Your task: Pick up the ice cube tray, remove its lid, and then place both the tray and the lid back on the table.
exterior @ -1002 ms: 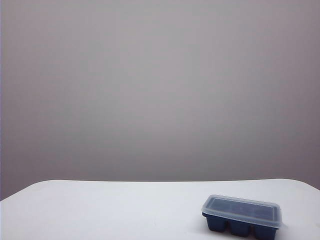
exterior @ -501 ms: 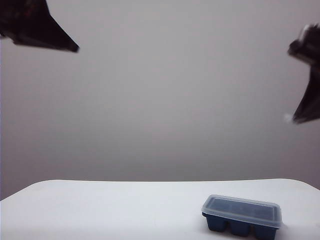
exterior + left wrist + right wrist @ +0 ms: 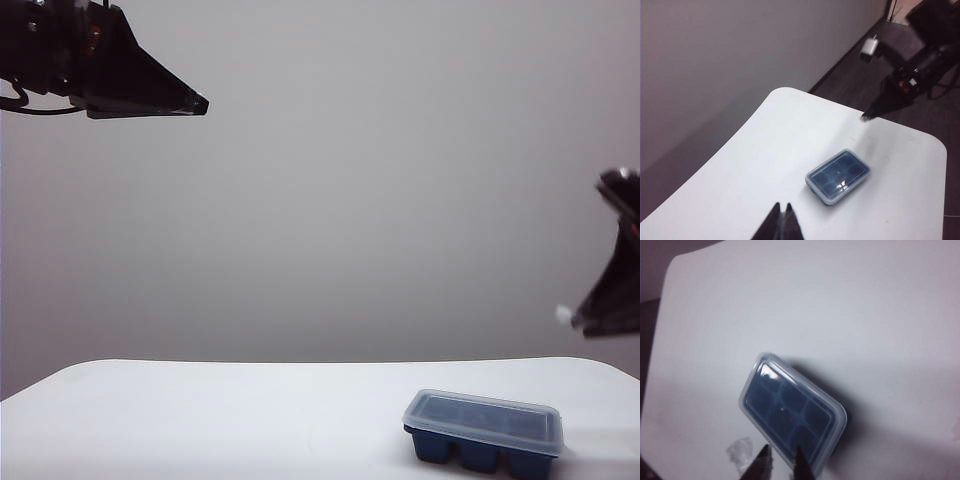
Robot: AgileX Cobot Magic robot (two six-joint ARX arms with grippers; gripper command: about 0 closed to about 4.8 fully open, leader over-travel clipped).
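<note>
The dark blue ice cube tray [image 3: 480,457] stands on the white table [image 3: 200,420] near its front right, with the frosted lid [image 3: 483,416] seated on top. My left gripper [image 3: 200,103] hangs shut and empty high above the table's left side. In the left wrist view its tips [image 3: 782,206] are pressed together, far from the tray [image 3: 838,176]. My right gripper [image 3: 577,320] hovers at the right, above the tray and apart from it. In the right wrist view it [image 3: 782,450] is open with nothing between its fingers, above the lid [image 3: 790,410].
A plain grey wall stands behind the table. The left wrist view shows dark floor [image 3: 865,80] beyond the table's rounded far edge and the right arm [image 3: 895,95] above that corner. A small clear bit [image 3: 740,450] shows beside the right gripper's finger.
Both arms have come into the exterior view. The left gripper reached further right at the top, and the right gripper sank lower at the right edge. The tray with its lid has not moved.
</note>
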